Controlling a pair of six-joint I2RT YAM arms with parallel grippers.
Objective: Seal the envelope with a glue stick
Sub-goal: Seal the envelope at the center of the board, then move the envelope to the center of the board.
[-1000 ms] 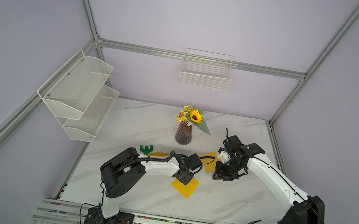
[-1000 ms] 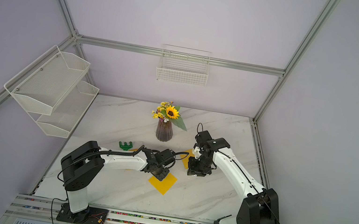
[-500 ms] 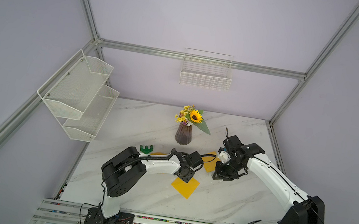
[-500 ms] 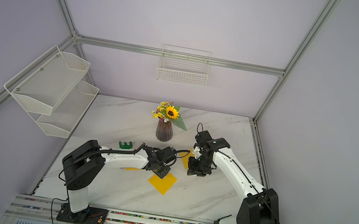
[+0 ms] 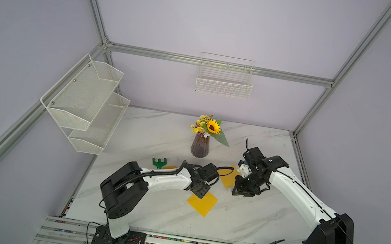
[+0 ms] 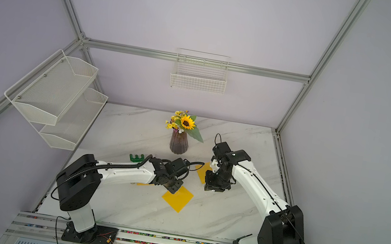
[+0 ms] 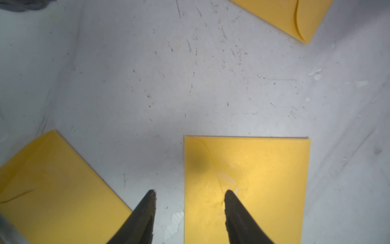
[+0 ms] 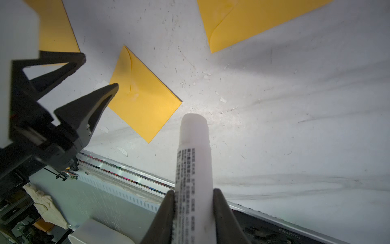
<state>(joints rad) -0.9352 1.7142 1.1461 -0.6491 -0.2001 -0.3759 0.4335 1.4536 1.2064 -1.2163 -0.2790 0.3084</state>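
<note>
My left gripper [image 7: 190, 191] has just let its jaws go apart. A second ago they were nearly together, and the arm itself has hardly shifted in the top views. Now they stand about half open and hold nothing. One fingertip [image 7: 232, 202] is over the point of the closed flap of the envelope [image 7: 263, 179], and the other is over the bare table [image 7: 147, 84] just beside the envelope's edge. Whether they touch, I cannot tell. Pale smears lie near the flap point, so I judge that the glue is already on, the flap was pressed down, and I am now releasing it. The sealing looks nearly finished.

My right gripper [image 8: 194, 191] is closed tight around the labelled body of the glue stick [image 8: 194, 147]. The stick is in the air. Its white rounded end points at the table near a corner of the envelope and does not touch it. Whether the cap is on, I cannot say.

In a top view the envelope [image 5: 203, 203] lies in the middle of the table. The right gripper hangs at about 2 o'clock from it, just beside a second yellow envelope [image 5: 227, 179]. The vase of flowers [image 5: 200, 146] is at 12 o'clock and the green toy rake [image 5: 159, 162] at 10 o'clock.
</note>
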